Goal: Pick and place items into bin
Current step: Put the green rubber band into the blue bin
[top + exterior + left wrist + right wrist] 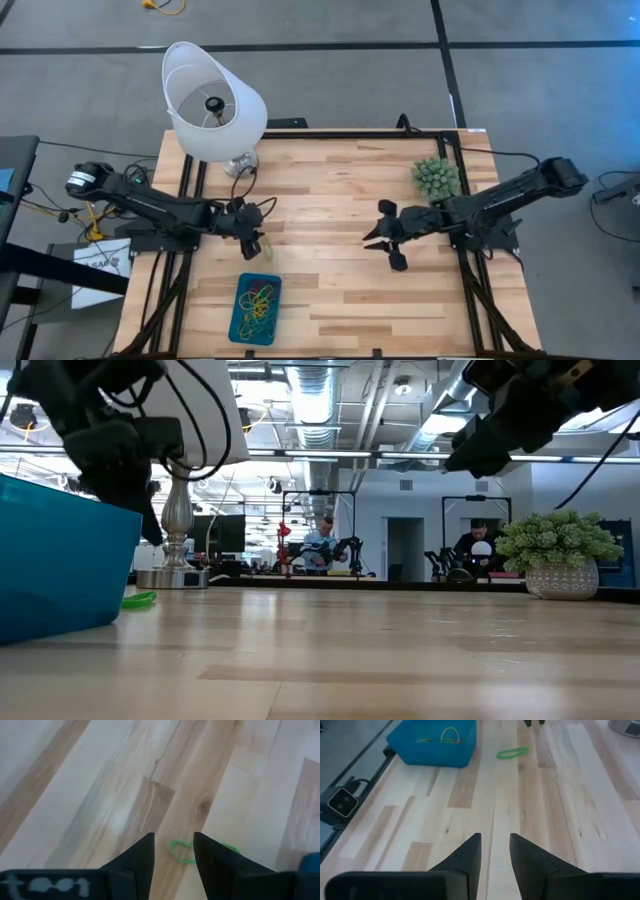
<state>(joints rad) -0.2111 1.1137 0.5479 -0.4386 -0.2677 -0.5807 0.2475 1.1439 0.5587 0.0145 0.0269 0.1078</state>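
Observation:
One green rubber band (266, 248) lies flat on the wood just beyond the teal bin's far edge. In the left wrist view the band (184, 851) shows between my two fingers. My left gripper (256, 244) hangs open a little above it, pointing down; the low view shows its fingers (150, 530) clear of the band (140, 599). The teal bin (238, 318) sits near the table's near edge and holds several coloured bands (258, 300). My right gripper (372, 240) waits open over the table's middle, lifted well off the wood, facing the bin (435, 747).
A lamp with a white shade (213, 100) and a metal base (240, 163) stands at the far left. A spiky green plant ball (436, 177) sits at the far right. Bare wood lies between the two arms. People show in the room beyond (322, 540).

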